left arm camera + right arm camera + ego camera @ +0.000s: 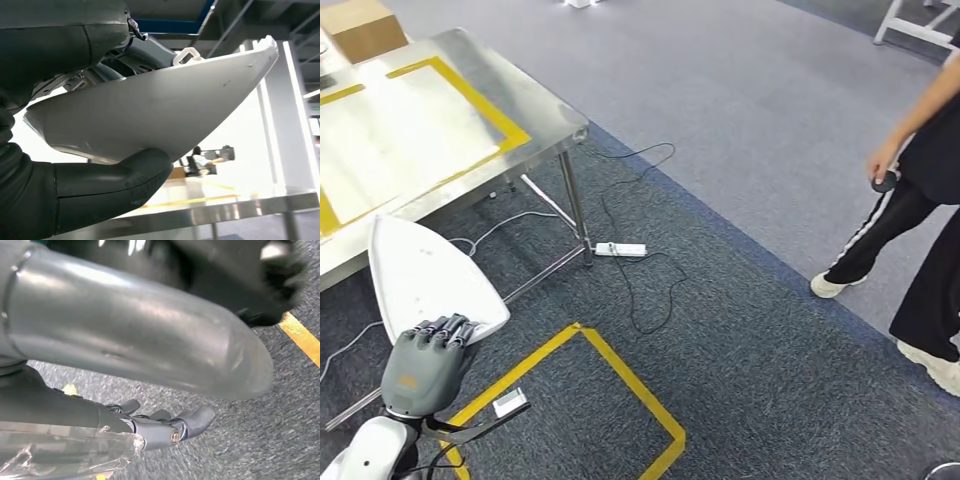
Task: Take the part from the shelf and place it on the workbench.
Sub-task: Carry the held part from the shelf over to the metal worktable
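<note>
The carry is the step in hand, judging by how things lie: the smooth white moulded-plastic part (426, 275), a broad curved shell tapering to a point, is already off the shelf and in the grip of the left hand (426, 365), whose dark fingers curl over the edge of the shell nearest the robot while, in the left wrist view, the thick grey thumb (124, 182) presses up against its glossy underside, so the hand is closed firmly on the part; the part hangs in the air just short of the near edge of the steel worktop with yellow tape lines (539, 115), higher than its surface and not touching it; the right hand (166, 427) hangs down by the floor, far from the worktop, fingers loosely extended and apart, with nothing in it; the next move, as I judge it, calls for moving the shell forward over the worktop's rim and lowering it to lie flat inside the taped rectangle, the slick curved plastic likely to rock on the polished, reflective metal; beyond the worktop's corner leg a white power strip (620, 249) and black cable lie on coarse grey carpet, and a person in dark trousers (924, 230) stands well apart from the worktop.
</note>
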{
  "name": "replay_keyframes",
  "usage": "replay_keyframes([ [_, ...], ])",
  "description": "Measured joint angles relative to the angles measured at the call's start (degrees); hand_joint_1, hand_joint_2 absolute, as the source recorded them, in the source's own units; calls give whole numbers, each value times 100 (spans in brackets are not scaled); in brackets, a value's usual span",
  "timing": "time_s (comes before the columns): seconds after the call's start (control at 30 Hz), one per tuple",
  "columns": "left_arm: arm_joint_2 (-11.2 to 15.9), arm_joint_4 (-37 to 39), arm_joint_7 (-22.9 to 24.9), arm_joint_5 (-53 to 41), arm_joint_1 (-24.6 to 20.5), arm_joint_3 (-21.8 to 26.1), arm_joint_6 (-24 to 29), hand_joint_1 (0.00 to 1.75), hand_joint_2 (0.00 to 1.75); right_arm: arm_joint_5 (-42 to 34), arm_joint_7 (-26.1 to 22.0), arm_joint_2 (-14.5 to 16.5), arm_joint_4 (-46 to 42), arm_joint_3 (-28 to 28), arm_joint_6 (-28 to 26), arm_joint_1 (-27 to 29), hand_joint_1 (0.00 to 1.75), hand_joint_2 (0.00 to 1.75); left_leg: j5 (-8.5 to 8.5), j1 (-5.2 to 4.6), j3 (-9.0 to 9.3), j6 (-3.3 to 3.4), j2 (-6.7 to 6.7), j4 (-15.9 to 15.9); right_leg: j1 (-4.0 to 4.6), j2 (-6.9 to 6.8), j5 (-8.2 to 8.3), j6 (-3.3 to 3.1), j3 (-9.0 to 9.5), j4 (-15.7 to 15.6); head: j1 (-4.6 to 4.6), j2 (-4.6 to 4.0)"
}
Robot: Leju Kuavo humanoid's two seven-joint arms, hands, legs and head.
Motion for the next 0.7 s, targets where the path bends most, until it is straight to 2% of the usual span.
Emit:
replay_keyframes([
  [0.03, -2, 1, 0, 1, 1, -3, -2, 175, 175, 0, 5, -1, 0, 0, -3, 8, 0, 0, 1, 4, 0, 3, -82, 1, -4, 36, -68, 7, -161, 277, 5, 0],
  [0.07, -3, 2, 0, 4, 3, -7, -4, 175, 175, 0, 13, -1, 0, 0, -10, 14, 0, 0, 1, 8, 1, 3, -168, 4, -8, 54, -31, 12, -242, 369, 6, 0],
  [0.1, -3, 3, 0, 9, 6, -10, -8, 175, 175, 0, 20, -1, 0, 0, -17, 16, 0, 0, 0, 17, 6, -3, -257, 8, -14, 74, 117, 15, -215, 241, 4, 0],
  [0.13, -3, 3, 0, 16, 6, -13, -10, 175, 175, 0, 24, -1, 0, 0, -23, 15, 0, 0, -3, 30, 13, -18, -342, 15, -27, 123, 337, 21, -89, -80, 4, 0],
  [0.17, -3, 3, 0, 23, 2, -14, -14, 175, 175, 0, 28, -1, 0, 0, -30, 13, 0, 0, -8, 40, 12, -44, -420, 29, -54, 253, 540, 36, 75, -477, 8, 0],
  [0.2, -3, 3, 0, 28, -6, -16, -19, 175, 175, 0, 28, 1, 0, 1, -31, 9, 0, 0, -17, 43, -3, -76, -499, 59, -84, 388, 676, 37, 237, -825, 8, 0],
  [0.23, -3, 3, 0, 32, -15, -19, -24, 175, 175, 0, 31, 2, 0, 1, -33, 6, 0, 0, -16, 44, -27, -110, -564, 81, -107, 491, 746, 30, 344, -1057, 7, 0],
  [0.27, -3, 3, 0, 34, -21, -21, -30, 175, 175, 0, 34, 3, 0, 2, -35, 2, 0, 0, -5, 45, -55, -146, -629, 90, -115, 550, 753, 8, 393, -1160, 7, 0],
  [0.33, -1, 4, 1, 41, -13, -26, -44, 175, 175, 1, 42, 4, 0, 3, -39, -2, 0, 0, 26, 62, -95, -204, -731, 78, -106, 441, 764, -70, 410, -1181, 7, 0],
  [0.37, 2, 5, 2, 45, -5, -27, -49, 175, 175, 1, 43, 5, -1, 4, -42, -3, 0, 0, 4, 59, -117, -231, -678, 104, -105, 382, 774, -110, 414, -1188, -1, 0],
  [0.4, 5, 6, 4, 49, -4, -27, -52, 175, 175, 1, 43, 7, -1, 5, -42, -3, 0, 0, -75, 51, -175, -253, -553, 220, -109, 316, 783, -149, 417, -1197, -21, 0],
  [0.47, 4, 6, 9, 52, -27, -30, -53, 175, 175, 1, 43, 8, -2, 7, -43, 3, 0, 0, -406, 32, -455, -292, -205, 810, -98, 177, 783, -204, 415, -1209, -66, 0],
  [0.53, 0, 9, 11, 53, -41, -35, -56, 175, 175, 1, 44, 8, -2, 7, -43, 20, 0, 0, -703, 42, -810, -315, -56, 1542, -79, 8, 771, -231, 410, -1210, -76, 0],
  [0.57, -1, 12, 11, 52, -38, -37, -58, 175, 175, 0, 44, 8, -2, 7, -45, 23, 0, 0, -715, 45, -885, -316, -37, 1701, -73, -75, 764, -237, 411, -1210, -77, 0],
  [0.6, -1, 14, 13, 52, -33, -38, -61, 175, 175, 0, 45, 8, -2, 7, -46, 22, 0, 0, -617, 46, -848, -310, -26, 1635, -70, -153, 758, -237, 416, -1210, -76, 0],
  [0.63, -1, 16, 15, 52, -32, -37, -63, 175, 175, 0, 45, 8, -2, 8, -47, 16, 0, 0, -439, 42, -697, -296, 14, 1355, -68, -224, 751, -231, 426, -1210, -77, 0],
  [0.7, 2, 16, 23, 52, -42, -36, -67, 175, 175, 1, 45, 8, -2, 11, -48, 5, 0, 0, -123, -2, -269, -241, 299, 569, -46, -352, 722, -195, 454, -1202, -81, 0],
])
